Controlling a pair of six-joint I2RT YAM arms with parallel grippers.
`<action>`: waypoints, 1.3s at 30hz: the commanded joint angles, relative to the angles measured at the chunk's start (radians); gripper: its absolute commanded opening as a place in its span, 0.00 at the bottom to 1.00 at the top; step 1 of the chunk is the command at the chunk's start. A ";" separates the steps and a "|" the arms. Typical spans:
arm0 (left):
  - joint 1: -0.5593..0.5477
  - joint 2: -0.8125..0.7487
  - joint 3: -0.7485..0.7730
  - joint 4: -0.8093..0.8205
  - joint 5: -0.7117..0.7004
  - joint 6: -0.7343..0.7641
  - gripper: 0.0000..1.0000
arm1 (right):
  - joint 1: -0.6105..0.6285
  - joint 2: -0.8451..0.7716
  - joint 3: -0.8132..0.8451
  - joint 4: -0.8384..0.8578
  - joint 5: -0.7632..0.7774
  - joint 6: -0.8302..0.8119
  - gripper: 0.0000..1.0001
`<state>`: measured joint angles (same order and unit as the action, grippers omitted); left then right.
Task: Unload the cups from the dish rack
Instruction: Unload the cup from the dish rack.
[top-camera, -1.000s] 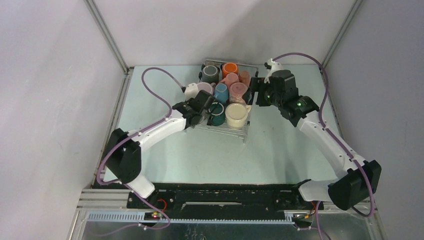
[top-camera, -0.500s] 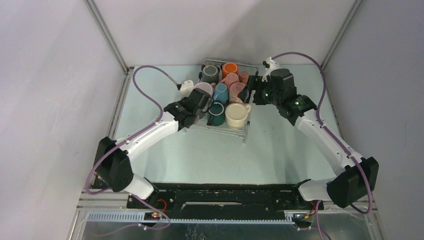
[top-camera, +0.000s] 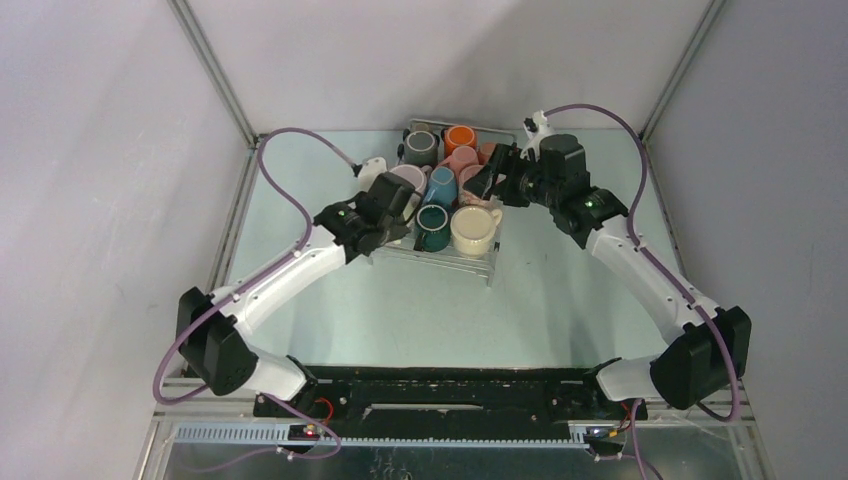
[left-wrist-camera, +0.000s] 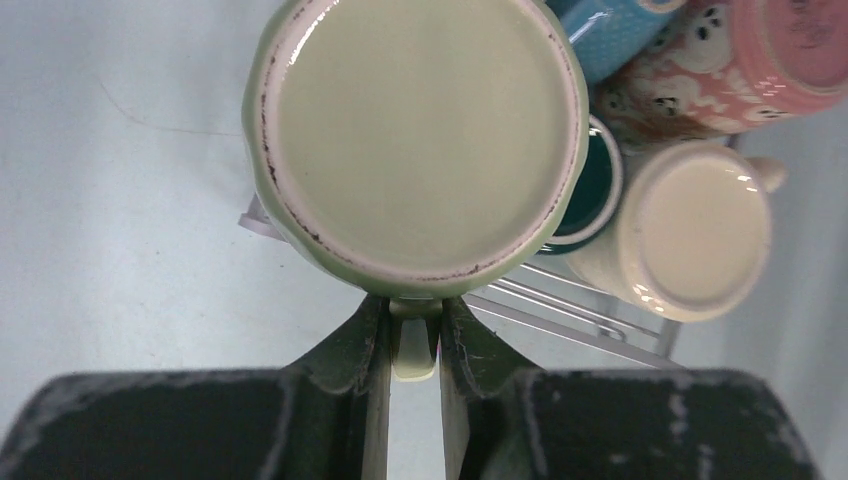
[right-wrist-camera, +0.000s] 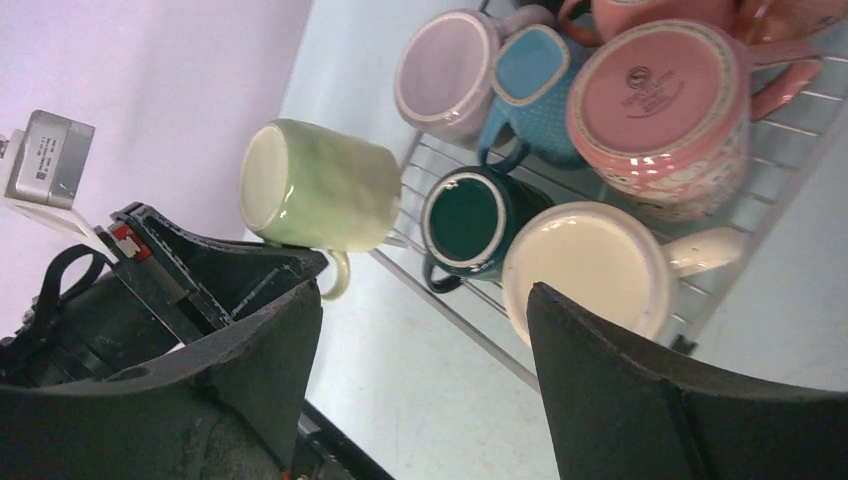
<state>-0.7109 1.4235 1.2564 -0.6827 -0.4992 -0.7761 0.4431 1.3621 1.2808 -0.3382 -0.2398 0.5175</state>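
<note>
My left gripper (left-wrist-camera: 413, 312) is shut on the handle of a pale green cup (left-wrist-camera: 415, 130). It holds the cup on its side at the left edge of the dish rack (left-wrist-camera: 560, 312), with the cup's base toward the wrist. The right wrist view shows this cup (right-wrist-camera: 325, 185) lifted just left of the rack (right-wrist-camera: 470, 325). My right gripper (right-wrist-camera: 425, 290) is open and empty. It hovers over the rack's right side (top-camera: 490, 180), above the pink cups. On the rack (top-camera: 445, 260) stand grey (top-camera: 421, 148), orange (top-camera: 460, 138), blue (top-camera: 441, 185), teal (top-camera: 432, 228) and cream (top-camera: 472, 230) cups.
Bare pale table (top-camera: 420, 310) lies in front of the rack and to both its sides. Grey walls with metal posts (top-camera: 215, 75) close in the back and sides. The left arm's purple cable (top-camera: 290, 160) loops over the table's left part.
My left gripper has risen a little with the pale green cup in its jaws. My right gripper has moved left, over the rack's right side, still open.
</note>
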 joint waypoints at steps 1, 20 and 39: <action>-0.012 -0.075 0.159 0.054 0.037 0.026 0.00 | -0.018 0.004 -0.033 0.126 -0.087 0.104 0.83; -0.013 -0.036 0.332 0.161 0.290 -0.025 0.00 | -0.089 0.016 -0.257 0.649 -0.359 0.447 0.83; 0.012 -0.028 0.312 0.307 0.491 -0.162 0.00 | -0.107 0.079 -0.311 1.061 -0.423 0.711 0.76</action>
<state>-0.7109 1.4220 1.5177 -0.5434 -0.0723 -0.8841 0.3405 1.4261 0.9730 0.5526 -0.6380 1.1423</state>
